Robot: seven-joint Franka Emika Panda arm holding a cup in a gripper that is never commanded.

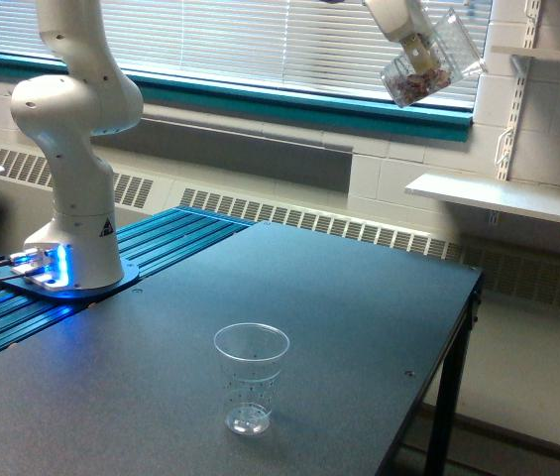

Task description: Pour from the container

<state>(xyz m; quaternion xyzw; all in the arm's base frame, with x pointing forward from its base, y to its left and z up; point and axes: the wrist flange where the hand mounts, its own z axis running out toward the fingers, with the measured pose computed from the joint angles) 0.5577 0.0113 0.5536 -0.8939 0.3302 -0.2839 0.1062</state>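
Gripper (416,42) clamps the container (430,61) high at the exterior view's top right, tilted, brownish bits inside near its base. Well below, a speckled cup (251,377) stands upright on the dark table (359,317). Judgement: bring the container's mouth over that cup before tipping further. No readable writing; small triangle sticker on the arm base (105,227).

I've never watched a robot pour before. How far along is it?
Done: the gripper has the container lifted high, tilted, small brownish pieces inside. In hand: holding it near the window, far from the speckled cup. Left: that cup on the table looks empty, so pouring remains.
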